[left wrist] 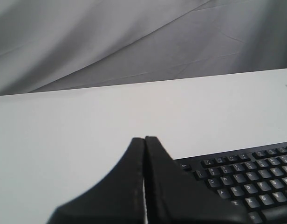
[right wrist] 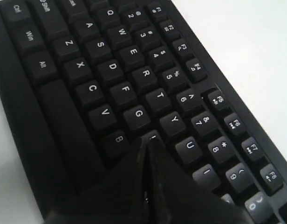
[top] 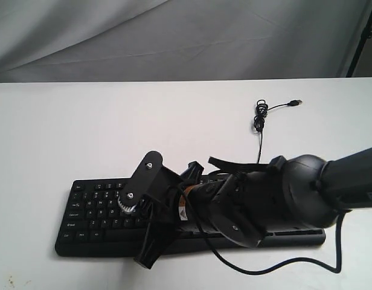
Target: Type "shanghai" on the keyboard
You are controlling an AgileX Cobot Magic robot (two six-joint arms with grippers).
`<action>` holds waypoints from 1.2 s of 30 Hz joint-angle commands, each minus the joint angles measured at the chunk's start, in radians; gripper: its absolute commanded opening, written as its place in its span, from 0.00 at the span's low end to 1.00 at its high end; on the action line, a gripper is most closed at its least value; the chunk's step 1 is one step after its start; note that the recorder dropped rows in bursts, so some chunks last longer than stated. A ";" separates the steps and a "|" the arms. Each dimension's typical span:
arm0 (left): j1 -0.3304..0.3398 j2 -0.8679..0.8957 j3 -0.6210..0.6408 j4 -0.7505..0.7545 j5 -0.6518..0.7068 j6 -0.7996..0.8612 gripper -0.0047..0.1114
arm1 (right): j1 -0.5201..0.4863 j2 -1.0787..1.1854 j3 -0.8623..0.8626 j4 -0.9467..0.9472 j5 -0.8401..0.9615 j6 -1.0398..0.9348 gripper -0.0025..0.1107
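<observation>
I work in what reads as lab setup: plain white table (top: 83, 121), wrinkled grey cloth backdrop (top: 174, 36) hung behind.

Black full-size keyboard (top: 95, 208), white-lettered keys, lies flat on white desk (top: 83, 133), thin black cable (top: 259, 140) running off its back edge.
</observation>
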 commanded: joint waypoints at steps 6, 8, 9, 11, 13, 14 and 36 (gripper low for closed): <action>-0.004 -0.003 0.004 0.000 -0.003 -0.003 0.04 | 0.002 0.036 0.005 -0.003 -0.049 -0.003 0.02; -0.004 -0.003 0.004 0.000 -0.003 -0.003 0.04 | 0.002 0.036 0.005 -0.003 -0.049 -0.003 0.02; -0.004 -0.003 0.004 0.000 -0.003 -0.003 0.04 | 0.002 0.036 0.005 -0.003 -0.049 -0.003 0.02; -0.004 -0.003 0.004 0.000 -0.003 -0.003 0.04 | 0.002 0.035 0.005 -0.003 -0.047 -0.003 0.02; -0.004 -0.003 0.004 0.000 -0.003 -0.003 0.04 | 0.002 0.035 0.005 -0.003 -0.042 -0.003 0.02; -0.004 -0.003 0.004 0.000 -0.003 -0.003 0.04 | 0.002 0.035 0.005 -0.003 -0.037 -0.003 0.02; -0.004 -0.003 0.004 0.000 -0.003 -0.003 0.04 | 0.002 0.035 0.005 -0.003 0.005 -0.003 0.02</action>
